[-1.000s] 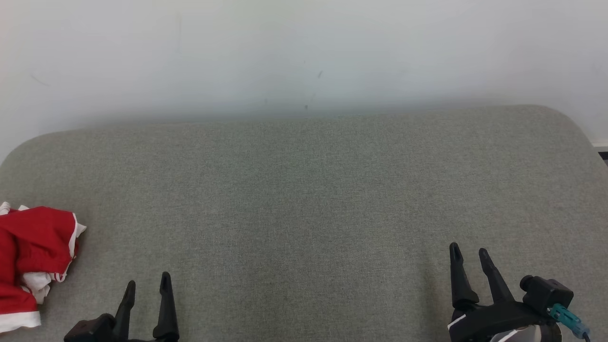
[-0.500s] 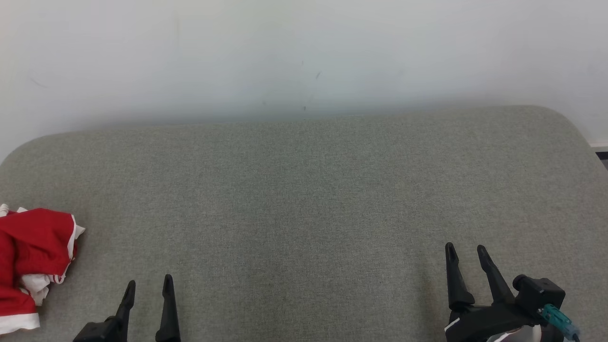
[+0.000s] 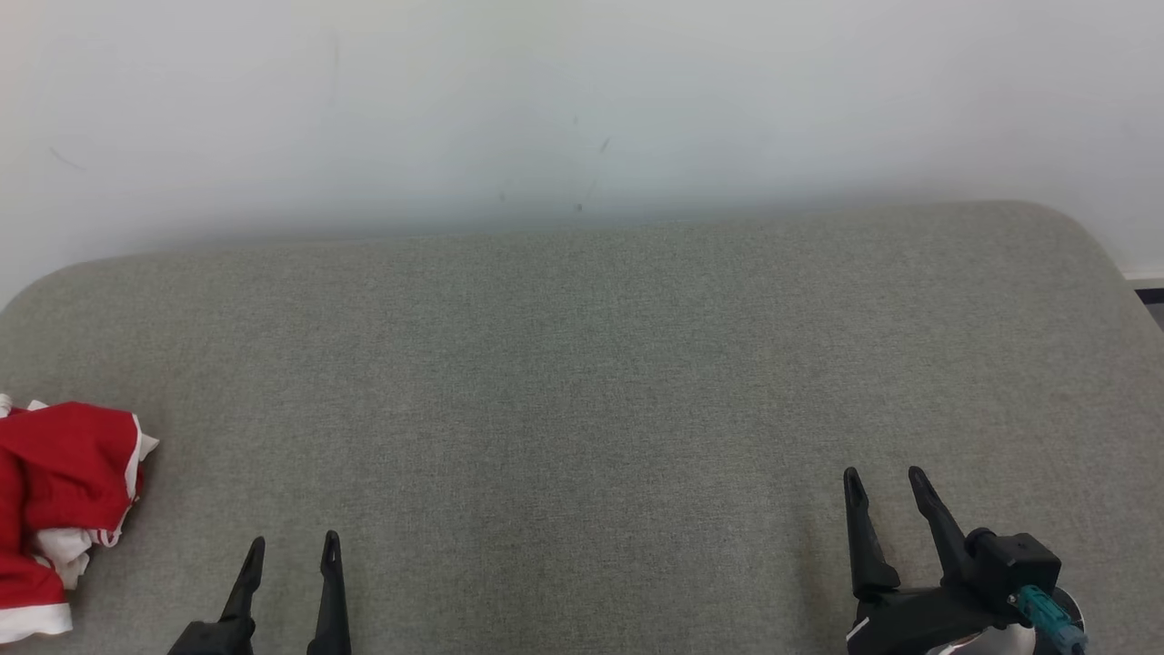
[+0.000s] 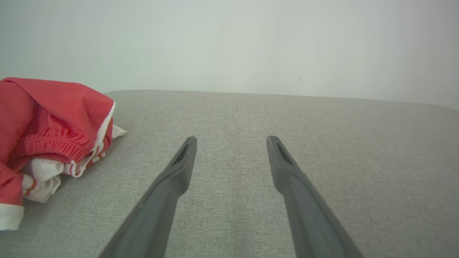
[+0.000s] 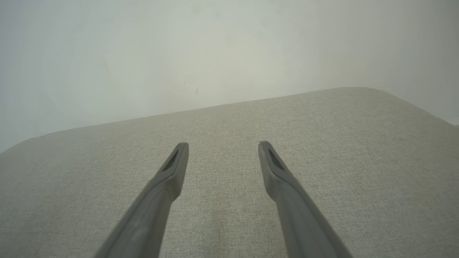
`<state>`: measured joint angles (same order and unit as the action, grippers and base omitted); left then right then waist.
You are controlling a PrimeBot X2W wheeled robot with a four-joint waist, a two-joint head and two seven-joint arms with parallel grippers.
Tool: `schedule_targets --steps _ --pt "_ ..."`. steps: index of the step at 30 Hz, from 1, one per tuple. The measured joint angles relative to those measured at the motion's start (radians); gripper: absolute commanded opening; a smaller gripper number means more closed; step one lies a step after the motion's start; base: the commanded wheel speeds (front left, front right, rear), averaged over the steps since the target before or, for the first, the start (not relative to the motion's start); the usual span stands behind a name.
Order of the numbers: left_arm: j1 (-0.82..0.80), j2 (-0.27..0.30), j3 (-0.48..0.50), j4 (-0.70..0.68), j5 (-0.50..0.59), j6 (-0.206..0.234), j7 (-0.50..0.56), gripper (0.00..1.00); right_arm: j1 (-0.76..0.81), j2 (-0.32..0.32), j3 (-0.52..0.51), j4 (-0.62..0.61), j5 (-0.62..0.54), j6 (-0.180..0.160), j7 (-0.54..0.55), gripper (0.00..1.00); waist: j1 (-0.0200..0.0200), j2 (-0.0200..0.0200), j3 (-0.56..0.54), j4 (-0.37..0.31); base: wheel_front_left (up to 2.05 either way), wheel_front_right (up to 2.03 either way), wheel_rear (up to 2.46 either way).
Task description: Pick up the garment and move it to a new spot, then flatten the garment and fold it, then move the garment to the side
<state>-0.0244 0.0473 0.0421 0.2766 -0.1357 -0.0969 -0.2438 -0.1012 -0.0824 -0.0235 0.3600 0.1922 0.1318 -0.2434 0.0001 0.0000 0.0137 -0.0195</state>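
Left end effector [image 3: 294, 539], 7 o'clock: fingers spread wide, empty. Right end effector [image 3: 882, 472], 5 o'clock: likewise wide, empty. Red-and-white shorts [image 3: 64, 459], 8 o'clock: crumpled on grey fabric table [image 3: 582, 364], clear of both. White wall [image 3: 582, 100], 12 o'clock.

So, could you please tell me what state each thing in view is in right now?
garment: crumpled in a heap, not flattened or folded, lying at the robot's left, apart from both grippers.
left gripper: open, holding nothing.
right gripper: open, holding nothing.
grey cushion: bears the garment at its left end.
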Motion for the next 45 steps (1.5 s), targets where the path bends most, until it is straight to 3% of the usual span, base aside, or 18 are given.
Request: schedule_targets --steps 11,31,45 --pt "0.0 0.001 -0.003 0.0 0.075 0.005 -0.019 1.0 -0.001 0.004 -0.007 0.006 -0.086 0.0 -0.018 1.0 0.0 0.0 0.004 -0.008 0.0 0.0 0.0" --pt "0.0 0.001 -0.007 -0.004 0.075 0.01 -0.019 1.0 -0.002 0.01 -0.015 0.007 -0.089 0.0 -0.021 1.0 0.0 0.0001 0.009 -0.01 0.0 0.0 0.0" --pt "0.001 0.001 -0.012 -0.007 0.081 0.013 -0.019 1.0 0.004 0.008 0.007 0.006 -0.089 0.0 -0.021 1.0 0.0 0.0 0.011 0.063 0.0 0.0 0.0"
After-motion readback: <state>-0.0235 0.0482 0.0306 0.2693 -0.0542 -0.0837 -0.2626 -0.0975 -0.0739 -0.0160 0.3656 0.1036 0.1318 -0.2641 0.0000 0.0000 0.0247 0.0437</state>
